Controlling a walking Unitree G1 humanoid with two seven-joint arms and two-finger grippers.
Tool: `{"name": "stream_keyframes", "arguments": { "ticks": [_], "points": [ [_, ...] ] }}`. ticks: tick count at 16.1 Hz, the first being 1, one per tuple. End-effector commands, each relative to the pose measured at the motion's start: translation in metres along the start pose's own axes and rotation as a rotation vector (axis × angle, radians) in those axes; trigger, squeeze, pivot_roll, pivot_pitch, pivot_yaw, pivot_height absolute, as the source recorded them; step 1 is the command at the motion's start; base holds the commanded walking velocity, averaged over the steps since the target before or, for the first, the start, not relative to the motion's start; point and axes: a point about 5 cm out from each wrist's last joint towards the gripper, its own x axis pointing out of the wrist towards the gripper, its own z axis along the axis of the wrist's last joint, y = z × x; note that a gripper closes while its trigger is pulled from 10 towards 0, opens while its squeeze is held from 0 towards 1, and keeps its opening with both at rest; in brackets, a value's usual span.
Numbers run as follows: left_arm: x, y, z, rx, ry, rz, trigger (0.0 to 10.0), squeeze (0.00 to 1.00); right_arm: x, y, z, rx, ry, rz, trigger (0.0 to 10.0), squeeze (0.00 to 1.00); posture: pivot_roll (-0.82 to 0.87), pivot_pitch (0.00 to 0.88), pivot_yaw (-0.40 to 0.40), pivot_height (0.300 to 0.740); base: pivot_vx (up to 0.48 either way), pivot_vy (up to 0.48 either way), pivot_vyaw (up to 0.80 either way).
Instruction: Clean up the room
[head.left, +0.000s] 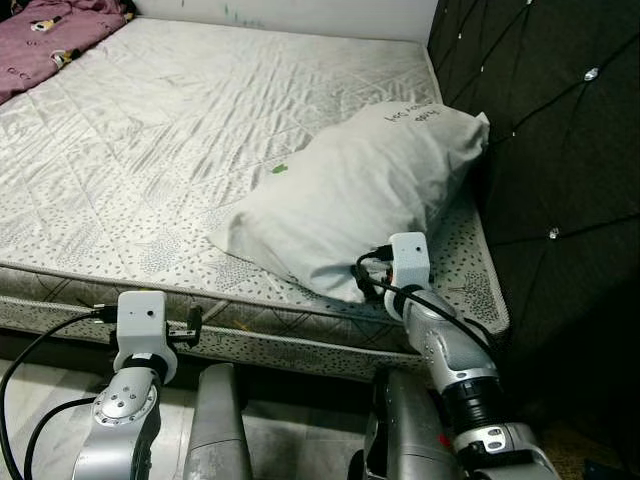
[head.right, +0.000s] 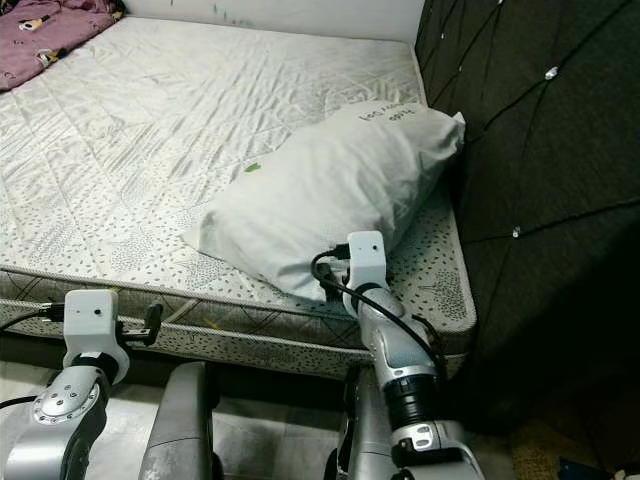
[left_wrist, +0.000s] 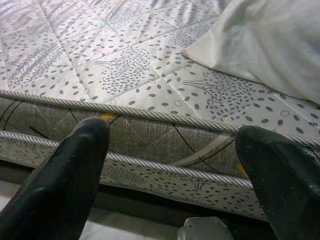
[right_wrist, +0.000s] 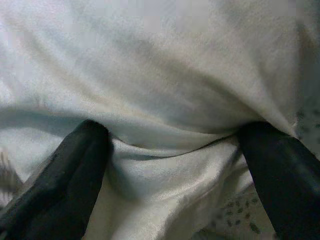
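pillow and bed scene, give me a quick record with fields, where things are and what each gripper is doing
pillow: white pillow lying on the mattress near the headboard, one corner toward the bed edge
mattress: bare quilted mattress with a leaf print
headboard: dark tufted headboard on the robot's right
blanket: purple blanket at the far left corner of the bed
right gripper: right gripper at the pillow's near edge, fingers spread and pressed into the fabric
left gripper: left gripper open, facing the mattress side, holding nothing

Home bedroom, bare quilted mattress (head.left: 180, 130), pillow (head.left: 350, 190), tufted dark headboard (head.left: 560, 130)
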Motion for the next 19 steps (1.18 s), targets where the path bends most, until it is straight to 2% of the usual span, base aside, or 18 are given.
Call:
{"name": "stream_keyframes", "arguments": {
  "ticks": [1,2,3,4,6,12,16,19],
  "points": [
    [0.001,-0.001,0.000,0.003,0.010,-0.006,10.0,0.00,-0.003,-0.004,-0.006,-0.022,0.038,-0.005,10.0,0.00,0.13,0.000,-0.028,0.540,0.000,0.000,0.00],
    [0.001,-0.002,0.000,0.004,0.013,-0.010,10.0,0.00,-0.002,0.008,-0.018,-0.011,0.077,0.051,10.0,0.00,0.13,0.000,-0.028,0.540,0.000,0.000,0.00],
    [0.001,-0.002,0.000,0.005,0.013,-0.012,10.0,0.00,-0.003,0.013,-0.017,0.004,0.070,0.073,6.6,0.00,0.13,0.000,-0.026,0.540,0.000,0.000,0.00],
    [0.001,-0.002,0.000,0.006,0.012,-0.013,10.0,0.00,-0.003,0.020,-0.014,0.020,0.053,0.087,0.0,0.00,0.13,0.000,-0.026,0.540,0.000,0.000,0.00],
    [0.001,-0.002,0.000,0.007,0.012,-0.014,10.0,0.00,0.000,0.023,-0.011,0.020,0.046,0.081,0.0,0.00,0.13,0.000,-0.026,0.540,0.000,0.000,0.00],
    [0.002,-0.003,0.000,-0.001,0.012,-0.009,10.0,0.00,0.005,0.017,-0.005,0.060,0.034,0.045,0.0,0.00,0.14,0.000,-0.033,0.540,0.000,0.000,0.00],
    [0.005,-0.003,0.000,0.002,0.009,-0.010,10.0,0.00,0.007,0.018,-0.006,0.123,0.018,0.024,0.0,0.00,0.14,0.000,-0.025,0.540,0.000,0.000,0.00],
    [0.007,-0.008,0.001,0.000,0.004,-0.018,10.0,0.00,0.009,0.005,-0.003,0.137,-0.002,-0.012,0.0,0.00,0.13,0.000,-0.024,0.540,0.000,0.000,0.00]
  ]
}}
